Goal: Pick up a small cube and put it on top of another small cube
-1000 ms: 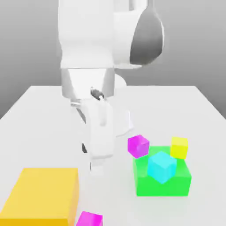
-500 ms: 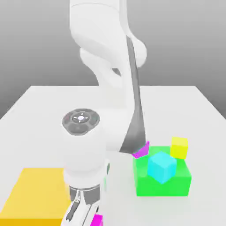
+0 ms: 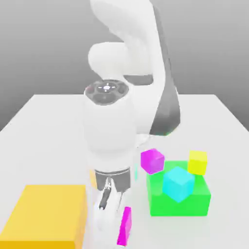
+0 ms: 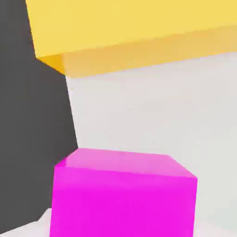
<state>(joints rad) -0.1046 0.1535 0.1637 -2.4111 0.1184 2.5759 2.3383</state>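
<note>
One small magenta-pink cube (image 3: 124, 226) sits at the tip of my gripper (image 3: 116, 222), near the table's front edge in the exterior view. My hand covers most of it, leaving a narrow strip in sight. In the hand view this cube (image 4: 122, 196) looms very close, with white table behind it. The gripper is shut on it. The other small magenta-pink cube (image 3: 152, 160) rests by the far left corner of the green block (image 3: 181, 204), to the exterior view's right of my arm.
A big yellow block (image 3: 46, 214) lies just to the exterior view's left of my hand and appears close by in the hand view (image 4: 129, 37). A small cyan cube (image 3: 178, 183) sits on the green block. A small yellow cube (image 3: 198, 162) is at its far right.
My hand swung down over the front pink cube and its fingers shut on it. That cube now sits a little higher and further to the exterior view's right. The other cubes have not moved.
</note>
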